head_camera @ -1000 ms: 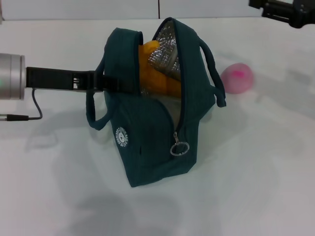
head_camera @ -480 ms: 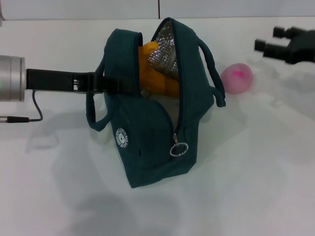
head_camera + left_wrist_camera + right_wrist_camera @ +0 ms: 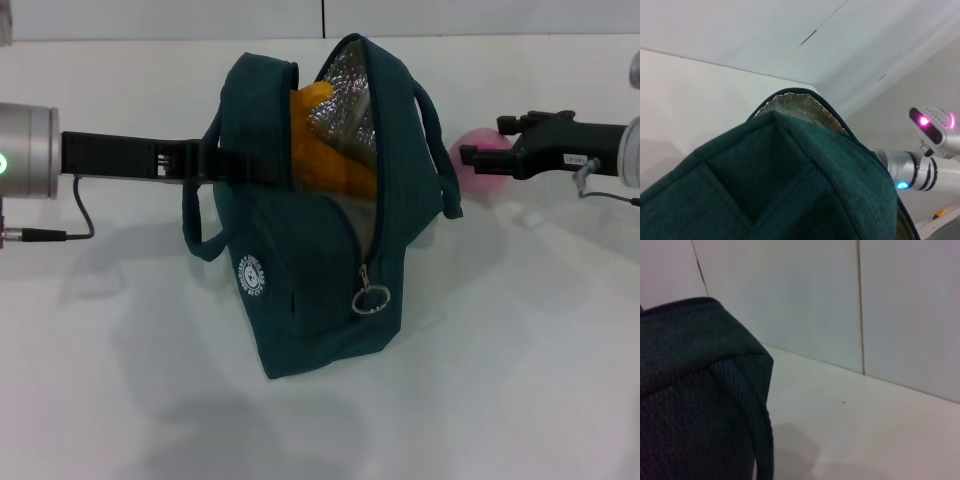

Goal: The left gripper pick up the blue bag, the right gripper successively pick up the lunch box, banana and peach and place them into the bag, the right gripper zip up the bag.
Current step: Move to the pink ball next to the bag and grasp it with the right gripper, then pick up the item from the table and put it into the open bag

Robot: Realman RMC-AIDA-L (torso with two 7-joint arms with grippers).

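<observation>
The blue bag (image 3: 310, 280) stands mid-table with its zip open and the foil lining showing. My left gripper (image 3: 236, 166) reaches in from the left and is shut on the bag's left rim. The yellow-orange banana (image 3: 335, 160) lies inside the opening. The pink peach (image 3: 482, 166) rests on the table to the bag's right. My right gripper (image 3: 484, 140) is open, and its black fingers lie across the front of the peach. The lunch box is out of view. Teal bag fabric (image 3: 790, 175) fills the left wrist view, and the bag's side and handle (image 3: 695, 390) show in the right wrist view.
The white table (image 3: 520, 350) runs back to a pale wall. The zip's metal ring pull (image 3: 371, 298) hangs on the bag's front. A black cable (image 3: 70, 225) trails from the left wrist. My right arm (image 3: 920, 167) shows far off in the left wrist view.
My right gripper came down from the upper right corner to the peach. The bag shifted slightly right and up in the left gripper's hold.
</observation>
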